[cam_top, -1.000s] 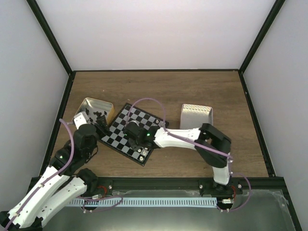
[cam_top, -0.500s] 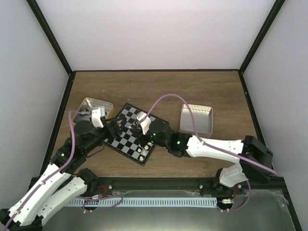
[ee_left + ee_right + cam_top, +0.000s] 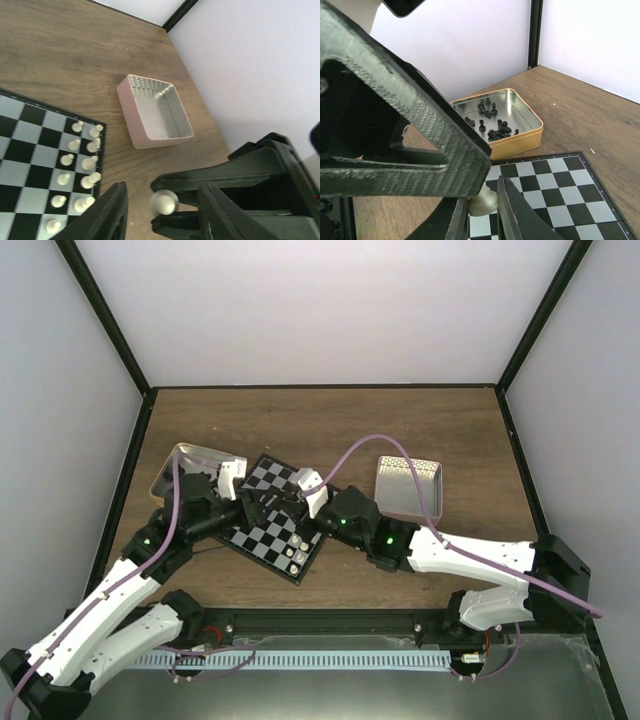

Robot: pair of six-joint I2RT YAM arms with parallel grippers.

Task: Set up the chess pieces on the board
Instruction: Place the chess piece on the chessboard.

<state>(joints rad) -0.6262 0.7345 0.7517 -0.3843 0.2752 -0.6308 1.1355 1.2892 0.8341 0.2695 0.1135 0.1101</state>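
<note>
Holding now: a cream piece (image 3: 164,202) is pinched in my right gripper (image 3: 482,210), in the air over the board (image 3: 255,540) and not on any square.
Right jaws: nearly closed, one finger on each side of the piece. I read that as a firm grip.
Left jaws: my left gripper (image 3: 162,192) is spread wide, its fingers standing either side of the piece and gripping nothing that I can see.
Why so: the grippers meet tip to tip, which looks to me like a hand-over. I cannot tell which way it goes.
Board: it lies askew on the table between tin and tray. Two files of cream pieces (image 3: 90,162) stand along the edge nearest the tray, and the squares beside them are bare.
Tin (image 3: 520,137): it sits just beside the board on my left, with black pieces (image 3: 490,130) lying loose inside, so I judge the black side is not yet set.
Tray (image 3: 130,120): it is near the board on my right, with nothing in it that I can see.
Progress: about halfway at best, I judge, with cream nearly ranked and black undone.
Risk: a tiny piece among four fingertips could twist free and topple the ranked ones.
</note>
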